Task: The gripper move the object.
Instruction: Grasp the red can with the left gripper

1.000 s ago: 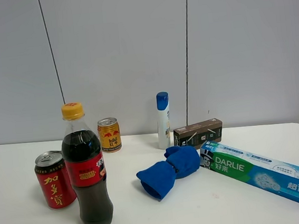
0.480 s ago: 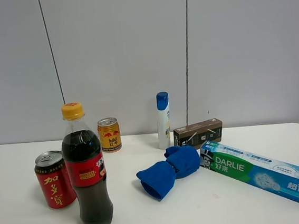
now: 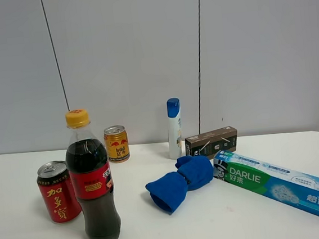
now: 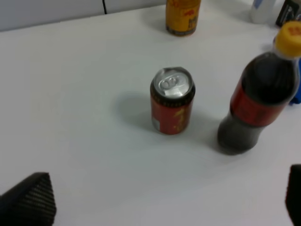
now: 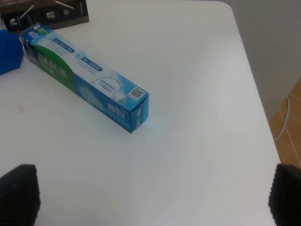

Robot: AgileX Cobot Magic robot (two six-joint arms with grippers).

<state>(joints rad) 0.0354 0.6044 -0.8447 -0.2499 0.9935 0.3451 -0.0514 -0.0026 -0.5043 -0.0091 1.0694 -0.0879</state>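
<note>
The object, a red drink can (image 3: 58, 191) with yellow characters and a silver top, stands upright on the white table at the left, just behind and left of the cola bottle (image 3: 92, 179). In the left wrist view the red can (image 4: 172, 101) sits well ahead of my left gripper (image 4: 160, 200), whose black fingertips (image 4: 28, 200) stand wide apart with nothing between them. My right gripper (image 5: 153, 195) is open too and hovers over bare table near the toothpaste box (image 5: 84, 75). Neither gripper shows in the exterior high view.
A small gold can (image 3: 116, 144) stands at the back. A white bottle with a blue cap (image 3: 174, 128), a dark box (image 3: 211, 142), a blue cloth (image 3: 181, 181) and the toothpaste box (image 3: 277, 182) lie to the right. The table's right edge (image 5: 256, 94) is near.
</note>
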